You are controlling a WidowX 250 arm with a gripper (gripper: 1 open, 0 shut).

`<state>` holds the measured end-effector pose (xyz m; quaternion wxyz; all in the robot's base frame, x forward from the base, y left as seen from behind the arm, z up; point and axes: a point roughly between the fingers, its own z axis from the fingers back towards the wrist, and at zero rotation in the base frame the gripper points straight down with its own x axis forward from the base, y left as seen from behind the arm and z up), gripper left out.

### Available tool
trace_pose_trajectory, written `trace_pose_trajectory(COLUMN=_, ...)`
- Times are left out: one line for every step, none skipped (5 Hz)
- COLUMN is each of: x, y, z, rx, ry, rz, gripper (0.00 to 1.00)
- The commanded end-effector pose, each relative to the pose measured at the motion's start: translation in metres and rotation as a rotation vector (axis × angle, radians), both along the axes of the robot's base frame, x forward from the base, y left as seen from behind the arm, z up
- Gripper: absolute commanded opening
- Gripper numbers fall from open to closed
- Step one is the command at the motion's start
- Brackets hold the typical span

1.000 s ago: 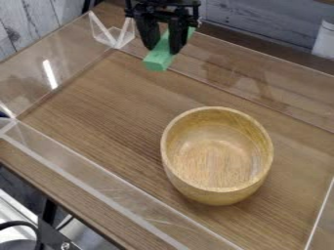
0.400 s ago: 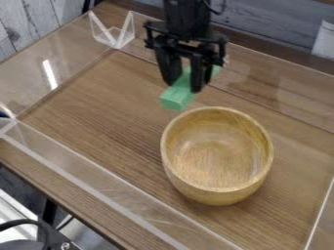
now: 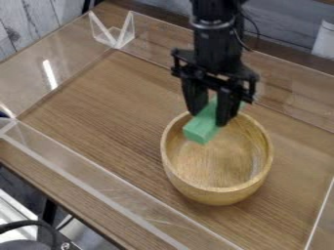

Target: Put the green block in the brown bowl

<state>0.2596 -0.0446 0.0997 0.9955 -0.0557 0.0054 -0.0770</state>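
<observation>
Since a second ago, my gripper point(image 3: 214, 109) has travelled from the far end of the table point(image 3: 92, 117), near the back wall, to a spot over the bowl point(image 3: 217, 154), and the block point(image 3: 201, 128) has come along with it. The bowl itself has not shifted.

Around the bowl the room is mixed. Bare wood stretches wide to its left and toward the far end, where I came from. On its near side a clear wall point(image 3: 78, 176) runs close along the table's edge (easy to miss, being see-through), and another clear panel rises just beyond the bowl's right rim. A small clear stand point(image 3: 115, 29) sits well away at the far left corner. Above the bowl nothing stands but my own arm.

My fingers point(image 3: 193, 101) point straight down and are closed partway on the block, gripping its middle so that it lies crosswise between them, roughly level. It sits over the far-left part of the bowl's hollow, just inside the rim. Its near end shows against the bowl's inner wall; whether it touches the wood or hangs clear I cannot tell from this one view.
</observation>
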Motion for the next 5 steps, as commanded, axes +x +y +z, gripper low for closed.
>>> trace_pose_trajectory(x=-0.003, y=-0.01, z=0.003, rx=-0.006, ry=-0.039, rz=-0.021, gripper=0.0)
trace_pose_trajectory(x=-0.008, y=-0.014, z=-0.01, rx=-0.004, ry=-0.024, rz=-0.032, gripper=0.0)
trace_pose_trajectory(x=-0.009, y=-0.014, z=-0.02, rx=-0.001, ry=-0.012, rz=-0.031, gripper=0.0)
trace_pose_trajectory(x=-0.008, y=-0.014, z=-0.029, rx=0.005, ry=0.002, rz=-0.034, gripper=0.0)
trace_pose_trajectory(x=-0.007, y=-0.013, z=-0.035, rx=0.008, ry=0.01, rz=-0.033, gripper=0.0)
